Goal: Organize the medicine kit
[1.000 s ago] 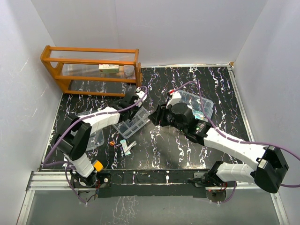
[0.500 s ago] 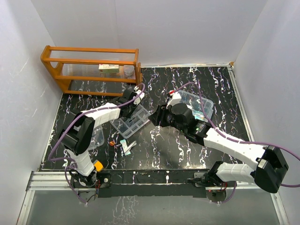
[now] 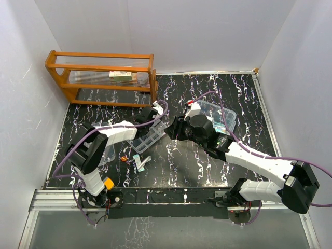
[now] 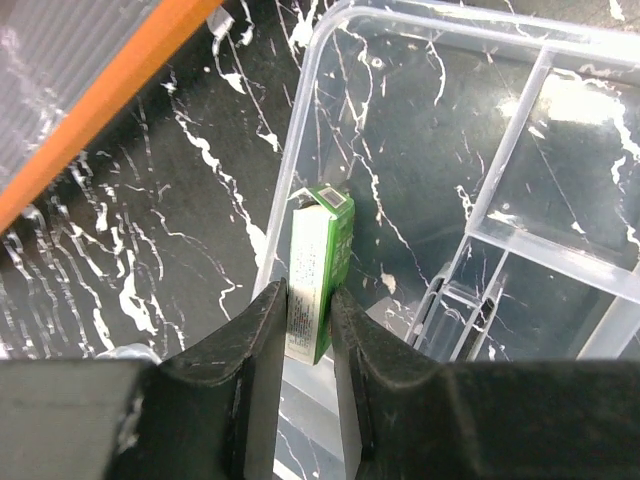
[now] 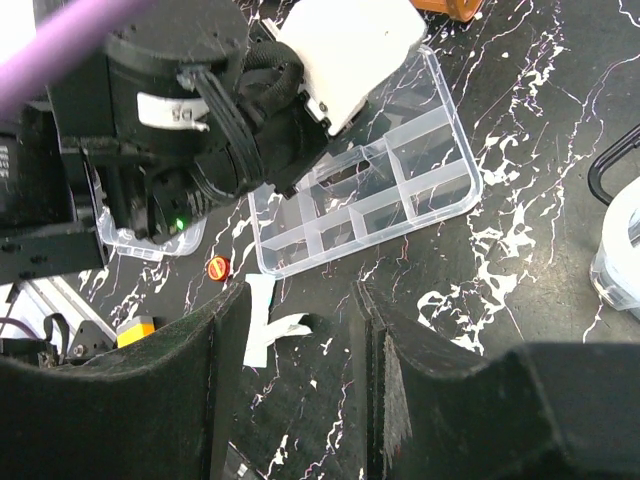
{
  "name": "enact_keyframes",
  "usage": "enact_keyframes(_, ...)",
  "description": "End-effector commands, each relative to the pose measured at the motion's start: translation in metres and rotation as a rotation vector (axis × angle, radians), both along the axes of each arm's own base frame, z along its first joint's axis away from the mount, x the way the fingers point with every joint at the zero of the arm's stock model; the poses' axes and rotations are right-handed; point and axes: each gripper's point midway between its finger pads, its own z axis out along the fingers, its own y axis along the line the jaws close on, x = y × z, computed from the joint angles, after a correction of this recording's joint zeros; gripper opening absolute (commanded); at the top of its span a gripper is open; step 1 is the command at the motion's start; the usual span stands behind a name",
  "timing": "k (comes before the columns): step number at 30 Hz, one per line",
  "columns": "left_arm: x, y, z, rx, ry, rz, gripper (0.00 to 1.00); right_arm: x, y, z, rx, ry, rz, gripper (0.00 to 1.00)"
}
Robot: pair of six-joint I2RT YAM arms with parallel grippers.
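Pinching a small green box (image 4: 322,258) between its two fingers, the left hand (image 4: 308,300) is closed tight on it. The box points down into the corner part of the clear tray (image 4: 520,130), close to the tray's wall. The tray lies on the black bench (image 3: 181,161), near the orange rack (image 3: 101,78). The right hand (image 5: 292,300) hangs over the bench with its fingers apart and nothing between them. The big clear box (image 3: 220,115) sits on the bench behind the right arm.

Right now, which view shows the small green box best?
Left wrist: the green box sits clamped in the left tool at the divided tray rim. In the top and right wrist views the left arm hides it.
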Motion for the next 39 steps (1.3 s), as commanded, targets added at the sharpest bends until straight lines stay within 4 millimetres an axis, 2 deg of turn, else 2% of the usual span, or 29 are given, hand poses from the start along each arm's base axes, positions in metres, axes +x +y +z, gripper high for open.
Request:
enact_keyframes(1, 0.009, 0.007, 0.033, 0.093, -0.153, 0.026, 0.24, 0.005, 0.001, 0.023, 0.062, -0.062, -0.02, 0.42)
enact_keyframes(4, 0.01, 0.002, 0.035, 0.111, -0.162, 0.003, 0.26, 0.005, 0.0, 0.023, 0.064, -0.063, -0.021, 0.42)
enact_keyframes(13, 0.005, -0.001, 0.018, 0.145, -0.128, -0.023, 0.26, 0.004, -0.002, 0.025, 0.065, -0.069, -0.025, 0.42)
enact_keyframes(24, -0.005, -0.017, 0.014, 0.005, -0.074, -0.025, 0.26, 0.003, -0.004, 0.027, 0.069, -0.072, -0.03, 0.42)
enact_keyframes(28, -0.004, -0.018, 0.024, -0.066, -0.098, 0.0, 0.26, 0.002, -0.005, 0.026, 0.068, -0.071, -0.03, 0.42)
enact_keyframes(33, 0.005, -0.014, 0.049, -0.132, -0.149, 0.033, 0.27, 0.001, -0.006, 0.028, 0.073, -0.073, -0.03, 0.42)
enact_keyframes(36, 0.009, -0.009, 0.06, -0.158, -0.165, 0.046, 0.32, 0.001, -0.006, 0.027, 0.072, -0.071, -0.033, 0.42)
enact_keyframes(39, 0.011, 0.0, 0.058, -0.139, -0.151, 0.056, 0.42, 0.001, -0.006, 0.026, 0.073, -0.068, -0.034, 0.42)
